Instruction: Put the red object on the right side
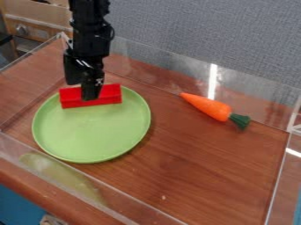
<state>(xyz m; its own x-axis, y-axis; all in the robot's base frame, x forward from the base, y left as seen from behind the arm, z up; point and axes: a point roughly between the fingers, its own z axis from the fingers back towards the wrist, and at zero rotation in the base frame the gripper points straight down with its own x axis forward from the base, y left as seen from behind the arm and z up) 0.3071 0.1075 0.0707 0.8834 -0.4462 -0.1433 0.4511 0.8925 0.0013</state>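
Pincer [87, 91]: open, pointing down over the red block [91, 96], fingertips overlapping it in view; contact cannot be determined. Red block: at the far edge of the green plate [91, 127], lying lengthwise along that rim. Plate: on the left part of the wooden bench [217, 171]. Orange carrot [209, 107], green top toward the right: on the bench near its far right corner, well apart from the plate.

The block [106, 97] is plain bright red, the plate [91, 132] light green, the carrot [209, 106] orange with a dark green top [240, 120]. The table [194, 176] is reddish brown, the wall [212, 35] speckled grey, the gripper [84, 83] black.
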